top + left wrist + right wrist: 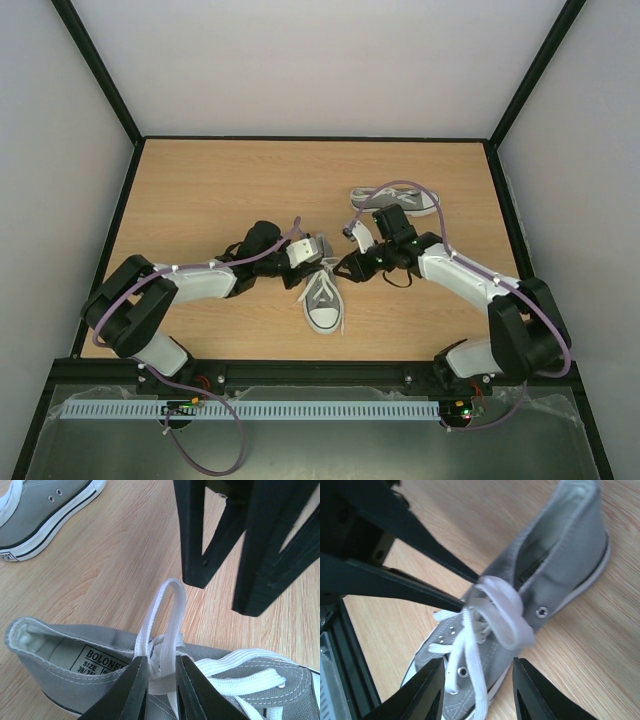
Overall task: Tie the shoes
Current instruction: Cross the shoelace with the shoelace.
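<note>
Between the fingertips of the left gripper (159,667) I have the white lace loop (170,605) pinched, standing up over the near shoe (45,676). Just beyond it the right gripper (477,682) hangs parted, holding nothing. I judge the lace soft, flat and slippery, best taken low on the loop.

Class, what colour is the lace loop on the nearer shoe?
White. The lace loop shows best in the left wrist view.

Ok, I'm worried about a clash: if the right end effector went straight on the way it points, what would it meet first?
Most likely the white lace loop pinched by the left end effector over the nearer grey shoe, though depth is hard to judge.
</note>
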Motion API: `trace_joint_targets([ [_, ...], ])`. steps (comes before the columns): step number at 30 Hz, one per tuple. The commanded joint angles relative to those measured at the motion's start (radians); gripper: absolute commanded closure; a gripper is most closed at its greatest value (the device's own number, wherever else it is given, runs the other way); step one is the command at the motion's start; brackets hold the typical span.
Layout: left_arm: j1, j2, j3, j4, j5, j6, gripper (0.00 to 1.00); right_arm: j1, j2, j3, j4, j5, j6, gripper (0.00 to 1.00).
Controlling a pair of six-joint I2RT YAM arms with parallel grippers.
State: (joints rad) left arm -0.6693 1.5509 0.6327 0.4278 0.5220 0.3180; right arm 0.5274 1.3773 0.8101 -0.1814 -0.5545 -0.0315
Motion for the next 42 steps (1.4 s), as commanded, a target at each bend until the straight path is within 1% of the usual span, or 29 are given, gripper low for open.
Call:
trace_joint_targets([
  [1,-0.004,-0.006,-0.012,0.037,-0.01,0.015,0.81,-0.017,0.038,0.023,0.008,0.006,0.055,0.6],
  [2,-0.005,-0.008,-0.012,0.037,-0.012,0.016,0.8,-0.018,0.043,0.024,0.025,0.008,0.064,0.56],
  [6,-0.005,-0.012,-0.014,0.03,-0.011,0.026,0.8,-0.036,0.059,0.025,0.087,0.012,0.106,0.52],
  [9,-0.004,-0.012,-0.018,0.028,-0.005,0.029,0.79,-0.043,0.087,0.026,0.145,-0.032,0.128,0.48],
  [11,-0.006,-0.013,-0.021,0.028,-0.004,0.032,0.79,-0.043,0.113,0.028,0.182,-0.067,0.139,0.48],
  [12,-0.006,-0.014,-0.021,0.027,-0.005,0.033,0.78,-0.043,0.126,0.033,0.19,-0.082,0.142,0.5],
  [13,-0.006,-0.014,-0.021,0.024,-0.005,0.033,0.77,-0.043,0.14,0.04,0.194,-0.094,0.143,0.56],
  [16,-0.006,-0.017,-0.019,0.012,-0.015,0.039,0.73,-0.042,0.161,0.06,0.2,-0.122,0.144,0.77],
  [18,-0.006,-0.018,-0.017,0.004,-0.035,0.03,0.7,-0.04,0.165,0.066,0.21,-0.14,0.151,0.84],
  [20,-0.004,-0.023,-0.015,-0.011,-0.051,0.029,0.66,-0.033,0.163,0.072,0.208,-0.147,0.15,0.87],
  [22,-0.002,-0.031,-0.01,-0.033,-0.058,0.034,0.61,-0.019,0.158,0.08,0.194,-0.13,0.137,0.89],
  [26,0.012,-0.039,0.003,-0.088,-0.052,0.04,0.55,0.019,0.158,0.098,0.176,-0.108,0.132,0.9],
  [31,0.025,-0.031,0.007,-0.112,-0.027,0.049,0.52,0.057,0.165,0.111,0.172,-0.07,0.135,0.9],
  [36,0.013,-0.012,0.009,-0.05,0.011,0.012,0.54,0.066,0.176,0.126,0.166,-0.064,0.133,0.9],
  [40,-0.001,0.008,0.014,-0.014,0.006,-0.012,0.64,0.069,0.177,0.131,0.164,-0.06,0.129,0.89],
  [42,-0.003,0.015,0.02,-0.011,-0.001,-0.014,0.65,0.069,0.175,0.13,0.159,-0.049,0.126,0.88],
])
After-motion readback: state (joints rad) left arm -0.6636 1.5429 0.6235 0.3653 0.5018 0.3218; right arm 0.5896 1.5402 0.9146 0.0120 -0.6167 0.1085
